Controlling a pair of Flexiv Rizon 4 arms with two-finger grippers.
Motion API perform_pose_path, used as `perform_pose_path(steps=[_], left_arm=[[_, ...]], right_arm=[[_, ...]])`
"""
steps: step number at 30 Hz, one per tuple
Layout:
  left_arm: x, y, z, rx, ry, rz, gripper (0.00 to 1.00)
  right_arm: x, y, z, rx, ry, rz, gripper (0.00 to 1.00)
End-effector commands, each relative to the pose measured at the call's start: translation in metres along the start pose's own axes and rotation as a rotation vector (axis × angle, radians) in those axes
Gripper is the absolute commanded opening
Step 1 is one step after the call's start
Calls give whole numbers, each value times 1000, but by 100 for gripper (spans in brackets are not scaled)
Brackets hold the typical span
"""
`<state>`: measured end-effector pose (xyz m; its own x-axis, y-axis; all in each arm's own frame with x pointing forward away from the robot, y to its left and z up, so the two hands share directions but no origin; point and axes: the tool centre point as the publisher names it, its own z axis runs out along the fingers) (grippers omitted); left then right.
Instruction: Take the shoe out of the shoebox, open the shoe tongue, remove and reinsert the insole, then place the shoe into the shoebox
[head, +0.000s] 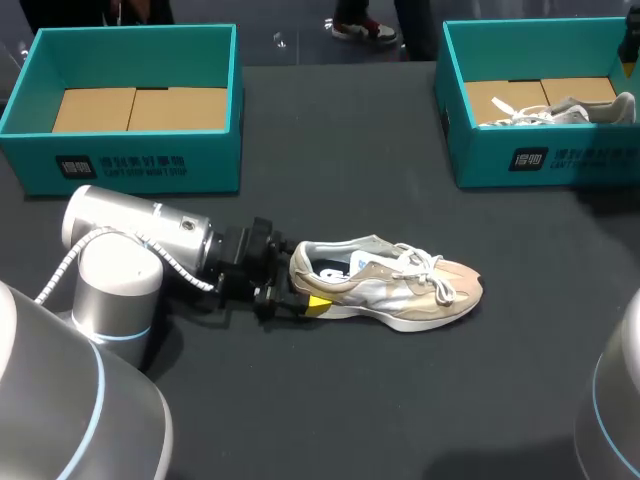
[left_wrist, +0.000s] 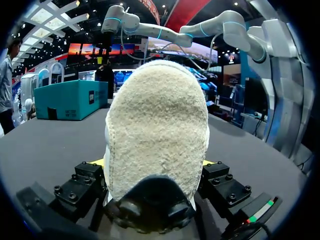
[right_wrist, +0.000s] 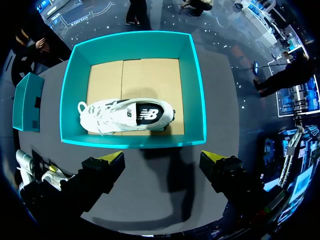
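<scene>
Left pincer (head: 303, 284) clamping heel end, beige-white laced shoe (head: 400, 285), upright

Left wrist: shoe held heel-on in your left gripper (left_wrist: 159, 162).
You see the shoe's (left_wrist: 157, 125) beige, fuzzy heel filling the middle, upright on the dark table (left_wrist: 45, 145). The gripper's black finger blocks press against both its sides. Only slivers of yellow tip show, so the clamp looks closed on it, though you cannot see the contact fully. A teal shoebox (left_wrist: 65, 100) stands well apart, ahead and off to one side.
</scene>
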<state>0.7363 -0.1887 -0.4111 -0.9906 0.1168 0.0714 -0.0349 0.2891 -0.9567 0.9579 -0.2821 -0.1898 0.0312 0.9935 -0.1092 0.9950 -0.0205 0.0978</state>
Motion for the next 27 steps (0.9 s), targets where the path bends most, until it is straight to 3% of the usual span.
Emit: perform_pose_path(steps=[1,16,20,27], left_arm=[[1,2,2,1,-1,0,0],[1,2,2,1,-1,0,0],[1,2,2,1,-1,0,0],[1,2,2,1,-1,0,0]], right_arm=[[0,-1,0,-2,-1,1,100],[0,-1,0,-2,-1,1,100],[18,-16,-5,-18,20,33,100],[61,-60,-27,-56,11,52,100]])
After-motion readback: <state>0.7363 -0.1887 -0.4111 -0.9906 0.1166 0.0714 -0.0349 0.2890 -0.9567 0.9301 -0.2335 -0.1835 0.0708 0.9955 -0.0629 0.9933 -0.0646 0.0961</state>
